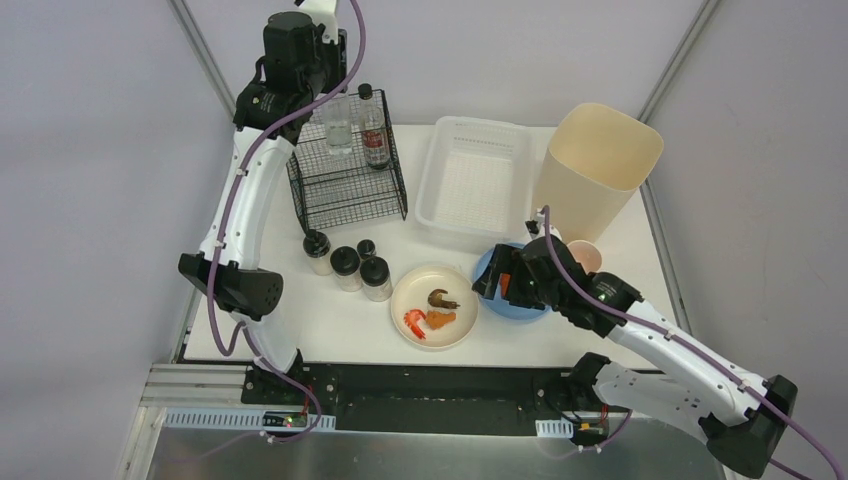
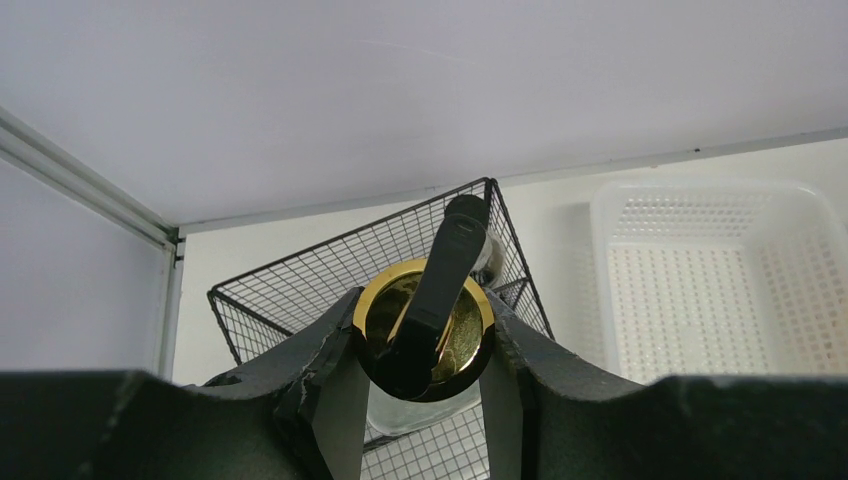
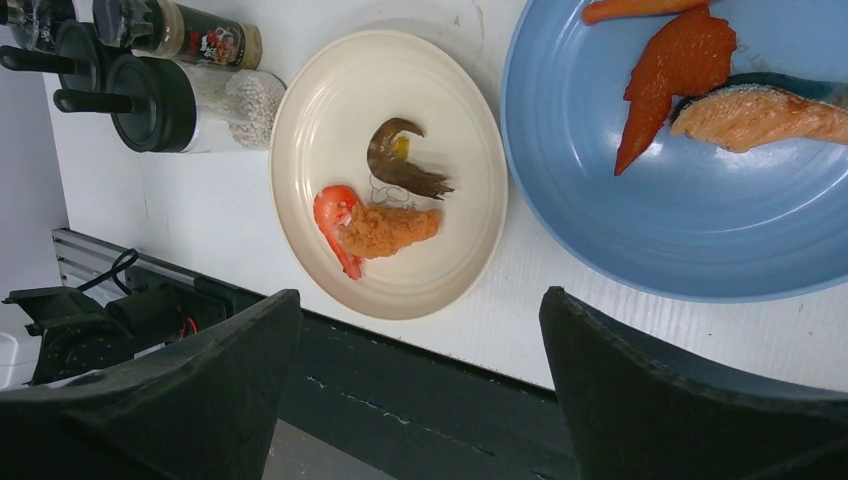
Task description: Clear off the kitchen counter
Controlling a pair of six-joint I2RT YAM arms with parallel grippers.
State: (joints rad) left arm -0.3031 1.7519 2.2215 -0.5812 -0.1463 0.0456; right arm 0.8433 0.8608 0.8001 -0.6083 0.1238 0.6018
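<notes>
Squeezing a jar (image 2: pixel 470 335) at the rack (image 2: pixel 290 285), the left end effector (image 2: pixel 420 335) grips it tight. The right end effector (image 3: pixel 415 400) hangs spread wide by the blue plate (image 3: pixel 700 230).

Bright, even, diffuse overhead lighting throughout. Soft shadows on the kitchen counter (image 1: pixel 320 325). Mild glare on gold-lidded jar (image 2: pixel 472 325). Wrist views' lower edges dark, slightly blurred.

Plain pale grey walls (image 1: pixel 90 150) enclose the white table (image 1: pixel 330 330) on three sides, joined at the back corners by slim aluminium posts (image 1: pixel 200 50). Light is soft and even. A black base strip (image 1: pixel 430 390) and brushed metal sheet (image 1: pixel 430 460) run along the near edge.
</notes>
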